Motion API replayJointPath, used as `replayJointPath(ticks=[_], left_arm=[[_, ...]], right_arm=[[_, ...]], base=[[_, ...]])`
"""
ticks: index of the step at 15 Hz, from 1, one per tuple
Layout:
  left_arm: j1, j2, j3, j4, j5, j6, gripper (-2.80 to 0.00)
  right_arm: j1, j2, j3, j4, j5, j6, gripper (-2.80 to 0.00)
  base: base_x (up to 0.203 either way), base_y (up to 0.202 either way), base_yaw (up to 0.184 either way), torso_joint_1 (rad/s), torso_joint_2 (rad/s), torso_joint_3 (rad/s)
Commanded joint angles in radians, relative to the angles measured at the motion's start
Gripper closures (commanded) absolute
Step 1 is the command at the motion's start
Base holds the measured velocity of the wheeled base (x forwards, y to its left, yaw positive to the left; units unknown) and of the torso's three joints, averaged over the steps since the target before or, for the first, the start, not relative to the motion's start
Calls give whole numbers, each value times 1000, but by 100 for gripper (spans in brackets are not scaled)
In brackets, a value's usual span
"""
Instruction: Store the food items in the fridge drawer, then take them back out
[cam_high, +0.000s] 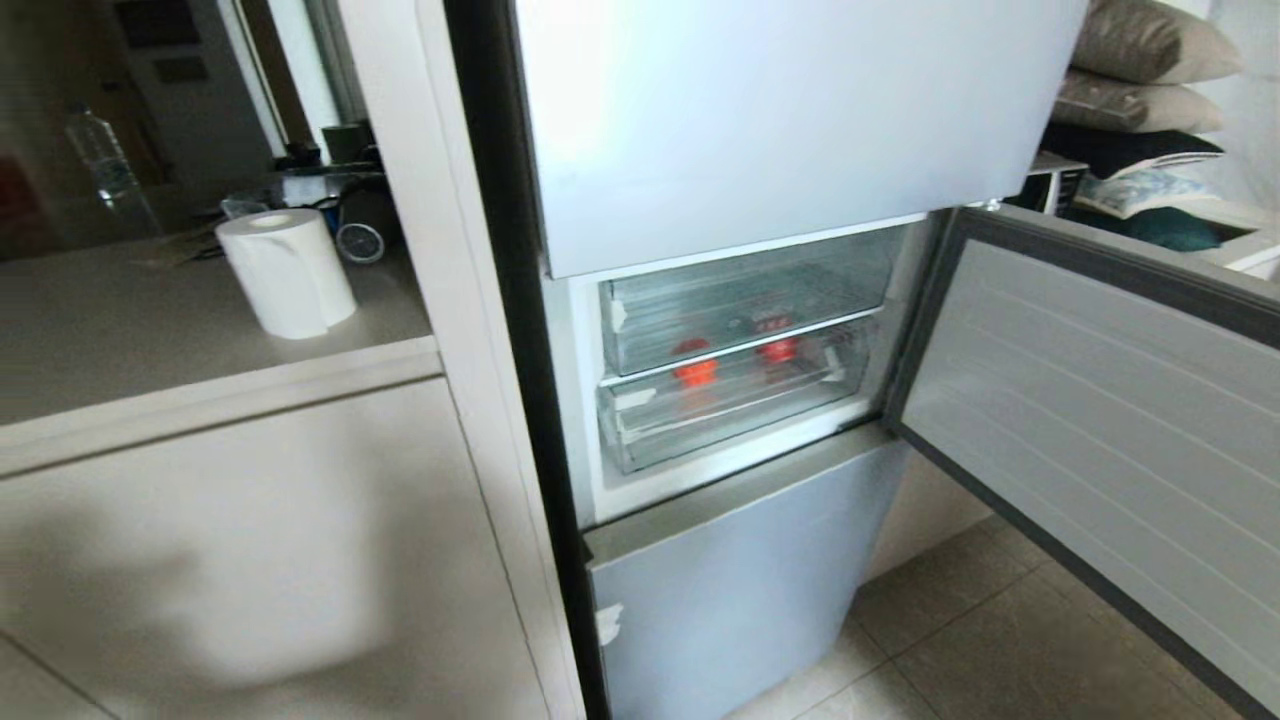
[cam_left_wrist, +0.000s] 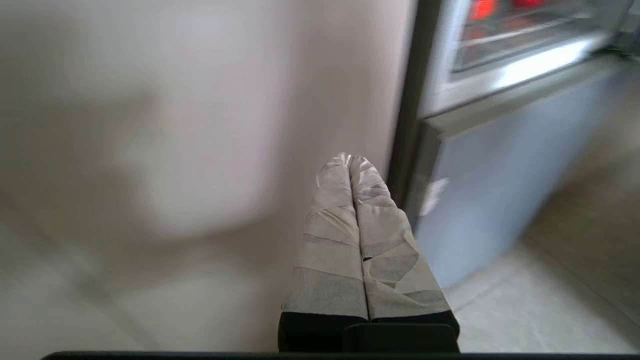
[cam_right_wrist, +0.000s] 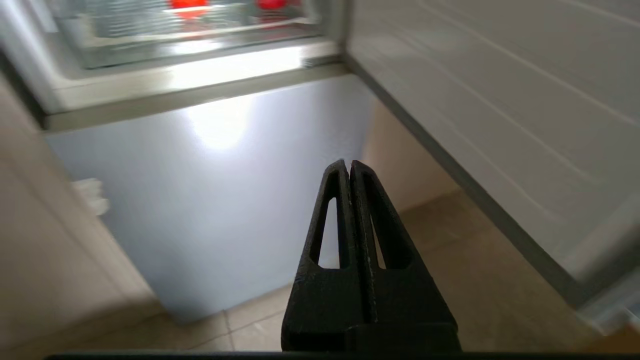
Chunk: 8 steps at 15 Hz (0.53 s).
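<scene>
I see the pale blue-white fridge (cam_high: 760, 130) mid-frame, door open, red items (cam_high: 697, 370) inside (blurred); left gripper (cam_left_wrist: 350, 159) and right gripper (cam_right_wrist: 348, 163) fingers pressed together, empty.

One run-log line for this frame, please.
fridge: middle door open | drawer: shut, red items inside | left gripper: shut, empty | right gripper: shut, empty

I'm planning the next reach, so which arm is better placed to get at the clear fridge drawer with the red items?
Probably the right. The right gripper faces the fridge squarely below the fridge drawer; the left gripper points mostly at the cabinet side. Both are shut and empty.
</scene>
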<state>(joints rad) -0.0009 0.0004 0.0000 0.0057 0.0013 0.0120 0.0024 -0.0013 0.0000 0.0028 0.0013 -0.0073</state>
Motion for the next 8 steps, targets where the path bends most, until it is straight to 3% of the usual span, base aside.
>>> replayJointPath(ticks=[1,8], left_arm=[[-1,1,0,0,0,0,0],[-1,1,0,0,0,0,0]], right_arm=[[-1,0,0,-1,0,0,0],[-1,0,0,-1,0,0,0]], base=[[0,-6,175,2,0,4],[0,-9,176,4,2,0]])
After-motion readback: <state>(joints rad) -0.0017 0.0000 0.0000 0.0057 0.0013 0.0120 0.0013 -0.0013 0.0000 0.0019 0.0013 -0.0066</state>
